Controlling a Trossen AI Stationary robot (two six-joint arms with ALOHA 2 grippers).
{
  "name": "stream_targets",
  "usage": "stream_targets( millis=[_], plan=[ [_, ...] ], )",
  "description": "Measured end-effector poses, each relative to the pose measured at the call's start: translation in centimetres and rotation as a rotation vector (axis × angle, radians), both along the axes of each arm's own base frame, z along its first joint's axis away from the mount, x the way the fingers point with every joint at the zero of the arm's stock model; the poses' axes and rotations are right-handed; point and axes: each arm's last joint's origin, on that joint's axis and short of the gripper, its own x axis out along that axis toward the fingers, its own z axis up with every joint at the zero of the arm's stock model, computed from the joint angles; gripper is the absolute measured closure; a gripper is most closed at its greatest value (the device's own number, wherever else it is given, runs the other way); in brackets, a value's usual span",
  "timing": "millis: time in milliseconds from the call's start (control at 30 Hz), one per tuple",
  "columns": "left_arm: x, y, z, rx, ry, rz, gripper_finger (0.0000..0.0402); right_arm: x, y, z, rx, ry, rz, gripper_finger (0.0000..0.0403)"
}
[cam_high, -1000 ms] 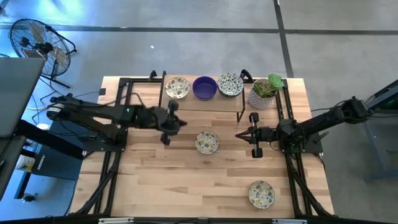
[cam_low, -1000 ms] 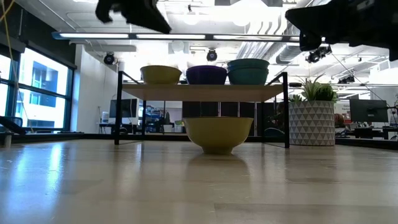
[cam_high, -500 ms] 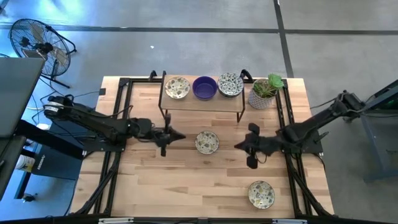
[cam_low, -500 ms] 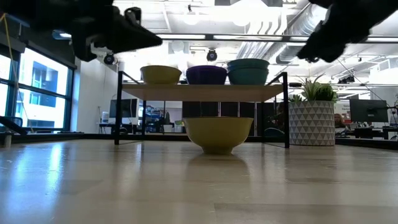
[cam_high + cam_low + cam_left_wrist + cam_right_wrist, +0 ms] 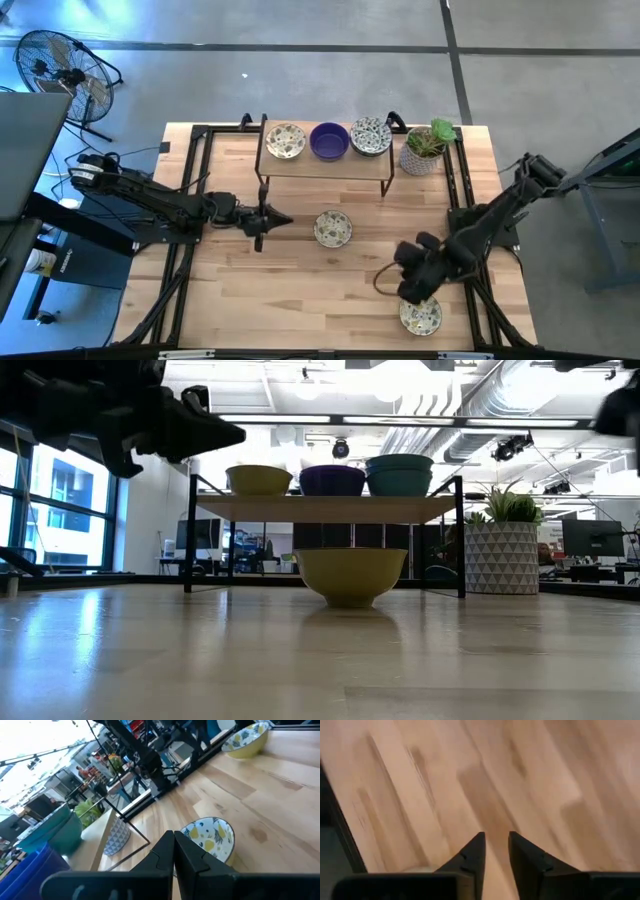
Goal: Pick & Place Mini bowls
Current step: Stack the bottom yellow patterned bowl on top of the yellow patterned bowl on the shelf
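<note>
Mini bowls sit on a small raised shelf (image 5: 325,165): a patterned one (image 5: 285,140), a purple one (image 5: 329,141) and a stack of two patterned ones (image 5: 371,135). Another patterned bowl (image 5: 333,228) rests on its base mid-table, also seen in the low view (image 5: 350,575) and the left wrist view (image 5: 212,837). One more bowl (image 5: 420,313) sits near the table's near right edge. My left gripper (image 5: 278,220), shut, hovers left of the middle bowl. My right gripper (image 5: 403,267), open by a narrow gap (image 5: 495,845), hangs over bare wood just left of the near bowl.
A patterned pot with a green plant (image 5: 425,150) stands right of the shelf. Dark frame rails (image 5: 190,200) run along both table sides. A fan (image 5: 60,70) stands on the floor beyond the far left corner. Bare wood (image 5: 290,300) lies in the near left part.
My right gripper has swung from beside the middle bowl toward the table's near edge, ending next to the near right bowl and tipped downward. My left gripper has drawn back a little toward the left and near edges. No bowl has moved.
</note>
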Motion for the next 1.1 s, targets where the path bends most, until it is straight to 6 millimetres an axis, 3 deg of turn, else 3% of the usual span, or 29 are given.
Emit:
stream_targets(
  millis=[267,633,900,1100],
  plan=[
    [0.0,0.0,0.0,0.008,0.002,-0.002,0.0401,-0.1,4.4,0.8,0.058,0.293,-0.075,0.0275],
    [0.0,0.0,-0.1,0.011,0.006,-0.007,0.0401,1.6,11.1,0.2,0.152,0.405,0.002,0.0180],
    [0.0,0.0,-0.2,0.013,0.021,-0.008,0.0401,3.1,14.5,-1.7,0.133,0.407,0.057,0.0189],
    [0.0,0.0,-0.3,0.015,0.035,-0.008,0.0401,3.3,15.1,-3.2,0.119,0.440,0.051,0.0215]
  ],
)
